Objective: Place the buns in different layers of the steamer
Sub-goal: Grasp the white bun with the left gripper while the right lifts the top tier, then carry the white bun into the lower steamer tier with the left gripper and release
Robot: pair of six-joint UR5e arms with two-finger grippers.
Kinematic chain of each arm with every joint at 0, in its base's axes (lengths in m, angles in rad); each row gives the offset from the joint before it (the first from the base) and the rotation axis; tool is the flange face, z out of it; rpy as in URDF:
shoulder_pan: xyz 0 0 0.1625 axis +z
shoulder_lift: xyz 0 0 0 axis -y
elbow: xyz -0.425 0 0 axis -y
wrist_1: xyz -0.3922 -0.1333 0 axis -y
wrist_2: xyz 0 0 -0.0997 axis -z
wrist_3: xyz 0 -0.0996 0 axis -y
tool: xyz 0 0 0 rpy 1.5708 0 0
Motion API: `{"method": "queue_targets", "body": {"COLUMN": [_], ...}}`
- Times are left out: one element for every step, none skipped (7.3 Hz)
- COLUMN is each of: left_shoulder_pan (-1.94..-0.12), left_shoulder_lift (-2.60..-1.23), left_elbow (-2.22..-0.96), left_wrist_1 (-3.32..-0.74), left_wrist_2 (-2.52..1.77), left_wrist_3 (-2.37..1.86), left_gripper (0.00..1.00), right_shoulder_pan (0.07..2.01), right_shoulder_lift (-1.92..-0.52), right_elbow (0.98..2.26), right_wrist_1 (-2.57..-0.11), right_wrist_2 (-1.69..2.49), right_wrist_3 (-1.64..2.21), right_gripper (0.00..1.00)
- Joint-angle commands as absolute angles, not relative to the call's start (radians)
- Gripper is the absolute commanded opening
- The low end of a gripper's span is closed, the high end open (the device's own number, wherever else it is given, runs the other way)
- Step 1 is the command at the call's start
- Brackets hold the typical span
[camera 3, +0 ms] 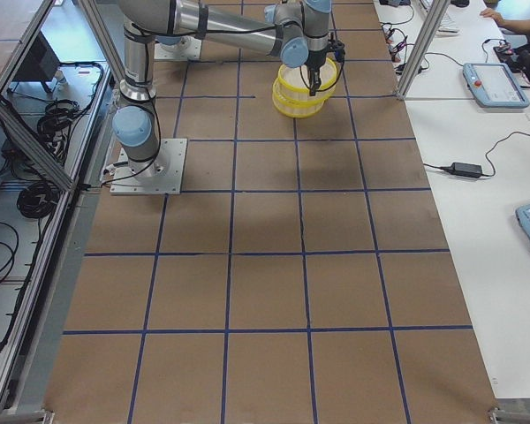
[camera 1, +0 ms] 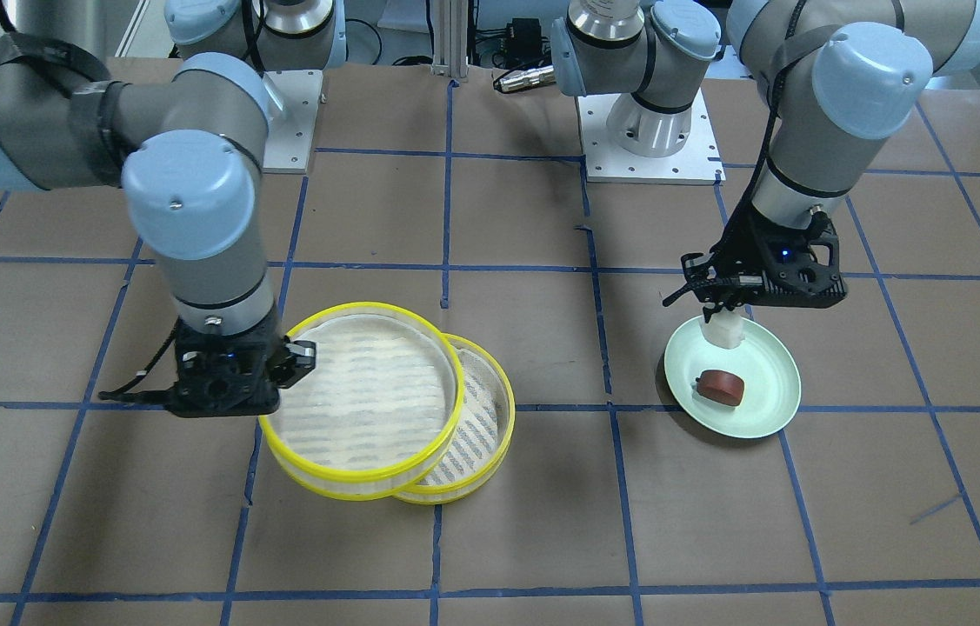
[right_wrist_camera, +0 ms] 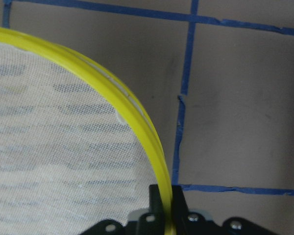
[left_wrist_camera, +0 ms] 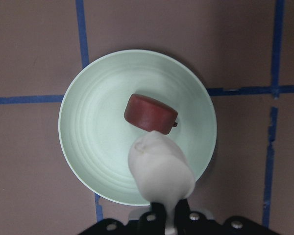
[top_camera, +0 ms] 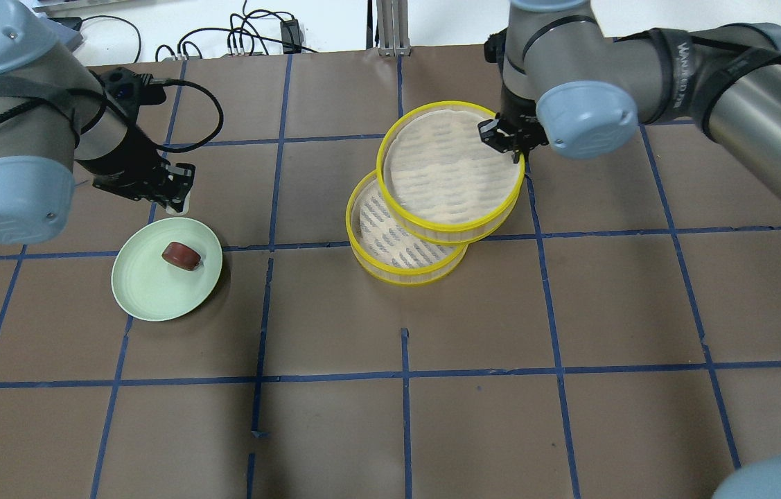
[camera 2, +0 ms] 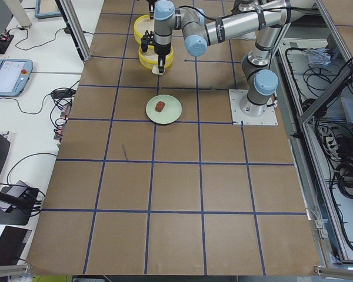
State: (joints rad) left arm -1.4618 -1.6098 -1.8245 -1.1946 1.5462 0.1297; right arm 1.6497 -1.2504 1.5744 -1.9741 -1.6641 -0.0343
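Note:
My left gripper [camera 1: 722, 311] is shut on the white bun [camera 1: 723, 331] and holds it high above the back edge of the pale green plate [camera 1: 763, 374]. In the left wrist view the white bun [left_wrist_camera: 159, 171] hangs over the plate [left_wrist_camera: 93, 137]. The reddish-brown bun [camera 1: 721, 386] lies on the plate, as the overhead view [top_camera: 181, 255] also shows. My right gripper [camera 1: 295, 360] is shut on the yellow rim [right_wrist_camera: 137, 117] of the upper steamer layer [camera 1: 368, 391]. That layer sits tilted and offset over the lower layer [camera 1: 476, 417]. Both layers are empty.
The brown table is marked with a grid of blue tape [camera 1: 611, 409]. The two arm bases [camera 1: 650, 130] stand at the robot's side. Cables [top_camera: 244, 34] lie beyond the far edge in the overhead view.

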Motion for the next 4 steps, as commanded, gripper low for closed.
{"method": "queue_targets", "body": {"left_shoulder_pan": [-1.563, -1.607, -1.674, -1.756], "left_shoulder_lift": [-1.667, -1.695, -1.728, -1.767], "left_elbow": [-1.81, -1.81, -1.81, -1.809], "left_wrist_1": [-1.131, -1.074, -0.989, -0.892], "left_wrist_2": [1.523, 1.473, 1.448, 1.447], "left_wrist_3": [0.005, -0.099, -0.211, -0.307], "left_gripper": [0.04, 0.04, 0.04, 0.04], "right_shoulder_pan": [1.533, 1.514, 1.508, 1.508], "right_shoulder_lift": [-1.249, -1.246, -1.241, -1.241], "right_elbow": [1.572, 1.572, 1.577, 1.578], "right_wrist_1": [-1.986, -1.988, -1.988, -1.988], "right_wrist_2": [-1.666, -1.666, -1.667, -1.669], "right_wrist_3": [-0.231, -0.253, -0.262, -0.267], "right_gripper": [0.05, 0.05, 0.05, 0.06]}}
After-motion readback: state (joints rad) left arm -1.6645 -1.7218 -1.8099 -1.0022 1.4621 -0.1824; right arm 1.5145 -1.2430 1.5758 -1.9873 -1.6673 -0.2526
